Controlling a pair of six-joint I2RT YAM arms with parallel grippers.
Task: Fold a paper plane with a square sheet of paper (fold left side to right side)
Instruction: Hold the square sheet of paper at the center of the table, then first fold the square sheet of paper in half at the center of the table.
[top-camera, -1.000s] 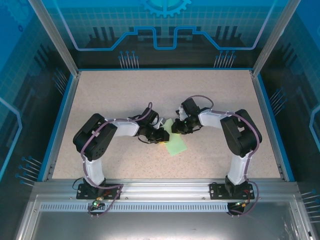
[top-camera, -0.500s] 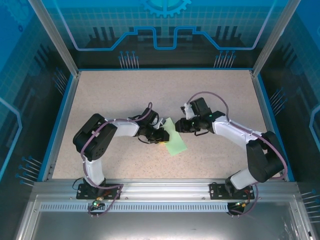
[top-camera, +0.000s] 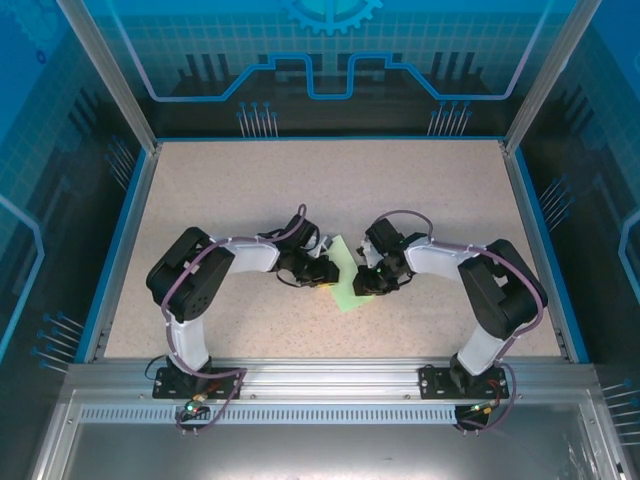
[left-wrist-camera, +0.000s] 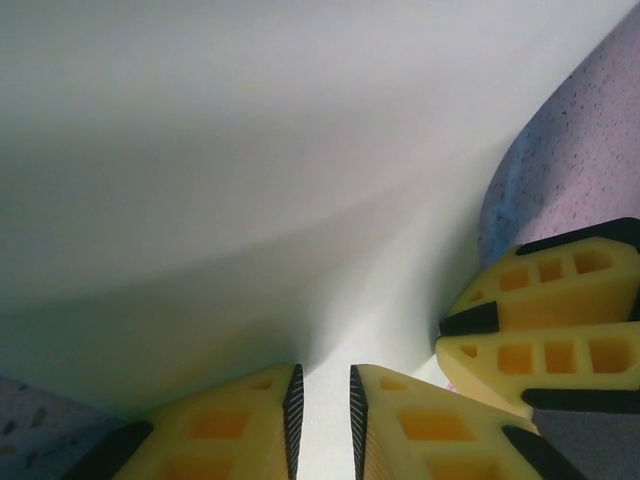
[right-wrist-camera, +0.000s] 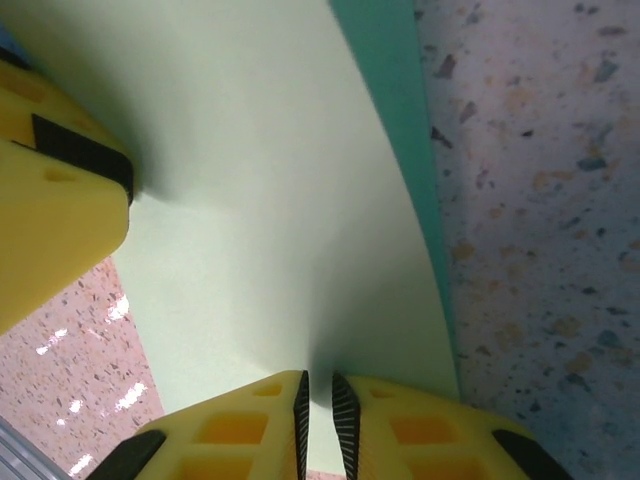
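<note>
Top external view gives the speckled beige table (top-camera: 200, 200) as the broadest thing. On it the left black-and-white robot arm (top-camera: 190, 275) and the right black-and-white robot arm (top-camera: 495, 285) both bend inward toward the middle. Between them is the thin, pale mint-green square sheet of paper (top-camera: 346, 292), near the table's centre and a little toward the near edge; the left hand (top-camera: 322, 272) is at its left side and the right hand (top-camera: 368, 283) at its right side. Left wrist view shows the left hand's yellow fingers (left-wrist-camera: 250, 425) slightly apart at the paper's edge, the sheet bowing up beyond them; the right hand's fingers are just beside. Right wrist view shows the right hand's yellow fingers (right-wrist-camera: 400, 430) grasping the paper, which curves away above the table.
</note>
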